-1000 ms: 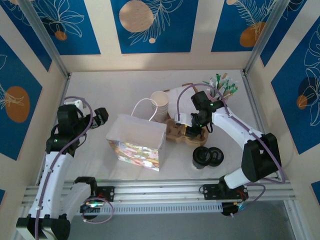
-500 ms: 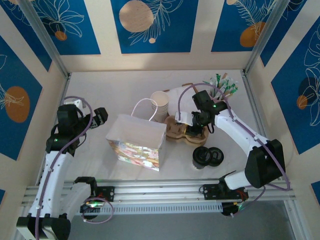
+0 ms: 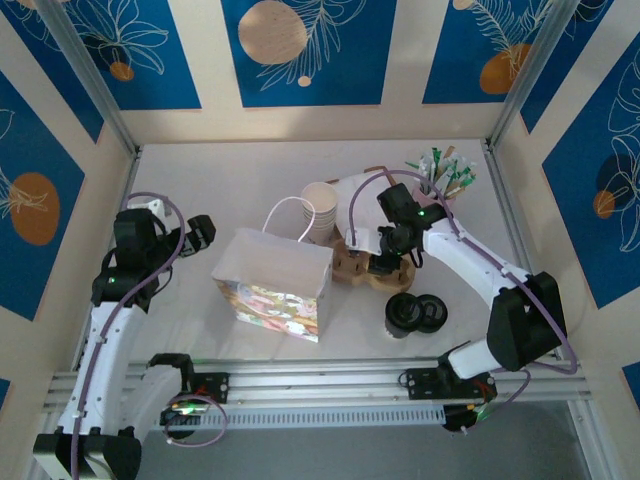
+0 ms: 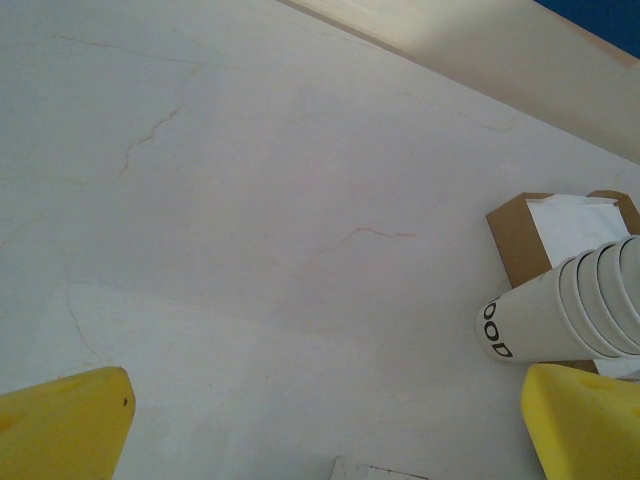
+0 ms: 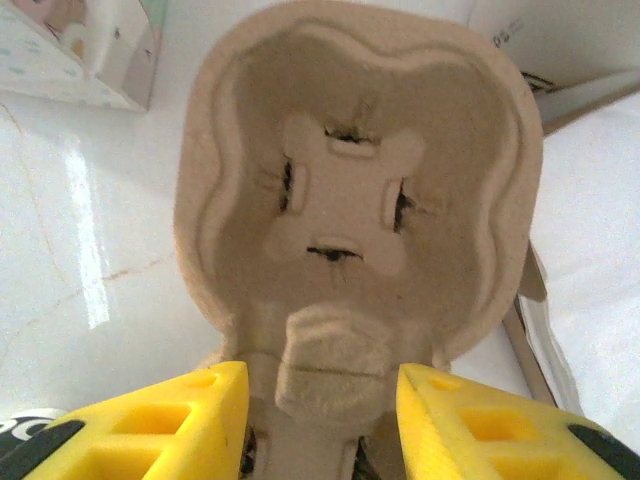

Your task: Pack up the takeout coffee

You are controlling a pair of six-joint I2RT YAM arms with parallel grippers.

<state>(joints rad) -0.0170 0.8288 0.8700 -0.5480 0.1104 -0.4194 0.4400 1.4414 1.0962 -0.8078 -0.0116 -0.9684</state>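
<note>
Half-closed right fingers (image 5: 150,420) straddling brown moulded-pulp cup carrier (image 5: 350,200) ridge; grip unclear. Left fingers (image 4: 60,420) wide, idle. Black-lidded takeout coffee cup (image 3: 401,313) unpacked, near right fingers.

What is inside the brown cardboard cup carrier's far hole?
No cup: only the cross-cut bottom of the brown cardboard cup carrier. The right gripper mostly covers its nearer hole.

far-left corner of table (image 3: 215,180) bare and passable, paper bag (image 3: 272,285) blocking centre, cup stack (image 3: 322,212), carrier (image 3: 350,263), lidded cups (image 3: 402,313) crowding right half
</note>
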